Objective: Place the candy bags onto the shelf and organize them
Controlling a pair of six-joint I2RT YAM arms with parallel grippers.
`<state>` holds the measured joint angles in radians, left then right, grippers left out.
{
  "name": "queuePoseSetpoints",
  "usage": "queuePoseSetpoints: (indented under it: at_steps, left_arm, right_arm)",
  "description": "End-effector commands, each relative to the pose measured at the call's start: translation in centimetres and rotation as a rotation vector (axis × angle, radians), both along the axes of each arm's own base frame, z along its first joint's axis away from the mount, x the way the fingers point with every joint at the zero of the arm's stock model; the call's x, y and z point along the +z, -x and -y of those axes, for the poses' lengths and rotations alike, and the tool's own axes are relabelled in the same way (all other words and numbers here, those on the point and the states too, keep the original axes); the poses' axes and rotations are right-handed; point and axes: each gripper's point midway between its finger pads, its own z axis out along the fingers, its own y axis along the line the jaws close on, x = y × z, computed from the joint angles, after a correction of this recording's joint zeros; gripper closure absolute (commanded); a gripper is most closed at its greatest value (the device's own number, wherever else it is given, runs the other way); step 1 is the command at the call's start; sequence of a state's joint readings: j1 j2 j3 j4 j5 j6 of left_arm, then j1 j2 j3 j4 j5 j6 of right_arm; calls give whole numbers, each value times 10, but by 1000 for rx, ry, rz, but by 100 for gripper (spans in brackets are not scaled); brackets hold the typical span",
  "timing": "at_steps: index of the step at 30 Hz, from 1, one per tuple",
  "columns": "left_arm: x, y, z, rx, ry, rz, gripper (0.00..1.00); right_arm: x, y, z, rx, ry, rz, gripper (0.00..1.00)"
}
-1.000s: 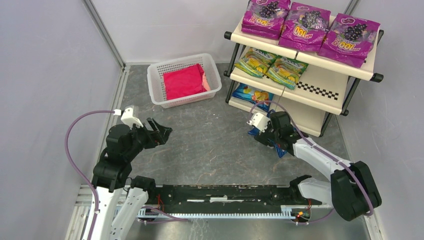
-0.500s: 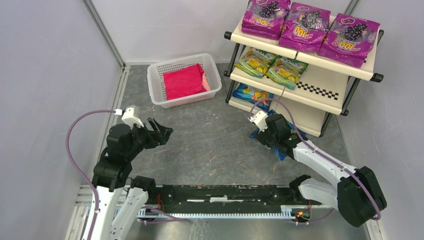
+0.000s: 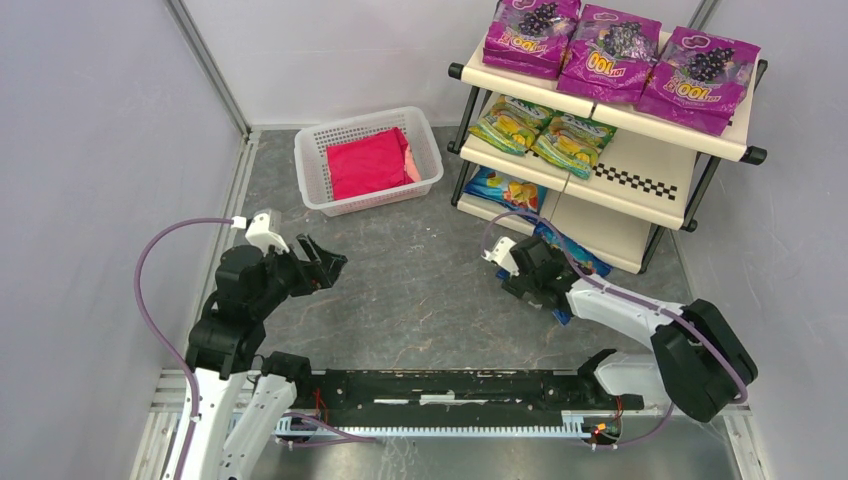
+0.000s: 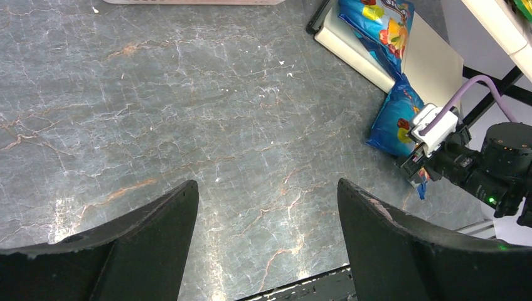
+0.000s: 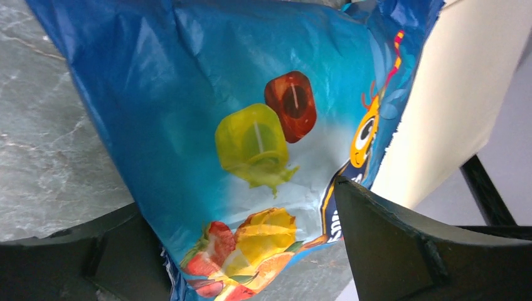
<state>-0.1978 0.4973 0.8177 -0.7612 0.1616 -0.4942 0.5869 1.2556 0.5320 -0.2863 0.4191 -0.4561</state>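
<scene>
Top external | basket (image 3: 310, 150): pink cloth (image 3: 368, 163) | left gripper (image 3: 330, 262) agape | right gripper (image 5: 235, 200) closing on blue bag (image 5: 238, 94)

The left arm (image 3: 225, 345) and right arm (image 3: 630, 308) are white tubes with chunky black joints, each trailing a lilac cable (image 3: 140, 290) from a white plug block (image 3: 262, 232), the left loop bulging toward nine o'clock, and the left pincer (image 4: 266, 184) and right pincer (image 5: 238, 200) have broad matte-black fingers (image 4: 144, 232).
</scene>
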Motion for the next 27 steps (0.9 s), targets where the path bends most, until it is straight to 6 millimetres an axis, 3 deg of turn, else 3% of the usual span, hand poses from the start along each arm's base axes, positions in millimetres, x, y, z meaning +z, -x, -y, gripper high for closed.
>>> queuePoseSetpoints:
  at_steps: [1,5,7,8,10,13,16,27]
  left_arm:
    - [7,-6,1,-28,-28,48,13]
    - [5,-7,2,-33,-29,41,13]
    - [4,-7,3,-36,-29,33,13]
    - [3,-8,3,-39,-30,29,13]
    - [1,-8,4,-41,-31,19,13]
    - [1,-9,1,-24,-38,23,13]
    - [5,-8,-3,2,-35,41,13]
    - [4,-6,2,-35,-28,37,13]
  right_arm:
    - [-3,-2,18,-38,117,28,9]
    - [-2,-8,23,-58,149,84,22]
    - [-4,-12,17,-39,127,89,44]
    - [-6,-13,10,-16,99,76,51]
    - [-7,-11,1,17,55,54,55]
    - [4,-9,4,21,49,79,60]
    - [23,-13,12,-8,78,137,85]
    - [106,-42,34,-99,246,349,100]
